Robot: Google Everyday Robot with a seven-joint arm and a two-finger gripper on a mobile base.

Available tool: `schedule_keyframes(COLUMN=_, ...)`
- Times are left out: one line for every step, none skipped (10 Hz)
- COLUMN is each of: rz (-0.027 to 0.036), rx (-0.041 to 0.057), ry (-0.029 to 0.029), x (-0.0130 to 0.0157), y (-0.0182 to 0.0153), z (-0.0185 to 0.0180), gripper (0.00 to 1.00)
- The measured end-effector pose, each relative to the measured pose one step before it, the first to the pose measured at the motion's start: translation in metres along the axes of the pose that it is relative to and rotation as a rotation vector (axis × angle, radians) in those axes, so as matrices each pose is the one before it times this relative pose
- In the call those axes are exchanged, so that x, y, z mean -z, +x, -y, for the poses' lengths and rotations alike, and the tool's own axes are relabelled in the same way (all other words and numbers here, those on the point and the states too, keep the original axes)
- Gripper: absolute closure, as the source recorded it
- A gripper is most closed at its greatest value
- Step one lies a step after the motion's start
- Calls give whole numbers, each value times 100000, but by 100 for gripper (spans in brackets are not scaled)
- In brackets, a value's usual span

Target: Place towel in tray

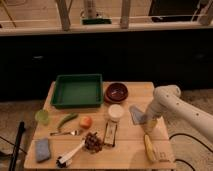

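The towel (136, 114) is a small grey cloth lying on the wooden table (135, 90), right of centre. The green tray (78, 90) sits at the back left of the table and holds nothing. My white arm (167, 97) reaches in from the right. Its gripper (148, 123) hangs down at the towel's right edge, close to the table top. I cannot tell whether it touches the towel.
A dark red bowl (116, 92) stands right of the tray, with a white cup (115, 112) in front of it. A banana (149, 148), snack bar (110, 134), pinecone (92, 141), brush (69, 154), orange (86, 121), green pepper (66, 120), green cup (42, 116) and blue sponge (42, 149) are spread over the front.
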Motion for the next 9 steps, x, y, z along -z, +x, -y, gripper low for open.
schedule_keyframes(rz=-379, rx=707, ry=1758, x=-49, y=-113, z=514, gripper=20)
schedule_keyframes(rz=-249, rx=710, ry=95, x=25, y=-270, z=106, gripper=20)
schedule_keyframes(rz=-273, rx=-122, ry=117, x=64, y=181, z=2, gripper=20)
schedule_keyframes(rz=-49, rx=-80, ry=254, x=97, y=71, z=67, gripper=20)
schedule_keyframes(rz=162, rx=242, ry=486, x=185, y=-79, z=195, gripper=20)
schedule_keyframes(rz=127, rx=291, ry=126, x=-7, y=-138, z=60, gripper=20)
schedule_keyframes(rz=362, rx=311, ry=848, x=177, y=-236, z=252, gripper=20)
schedule_keyframes(rz=97, rx=37, ry=495, x=74, y=36, z=42, gripper=20)
schedule_keyframes(rz=411, rx=79, ry=1194, x=177, y=23, z=123, gripper=20)
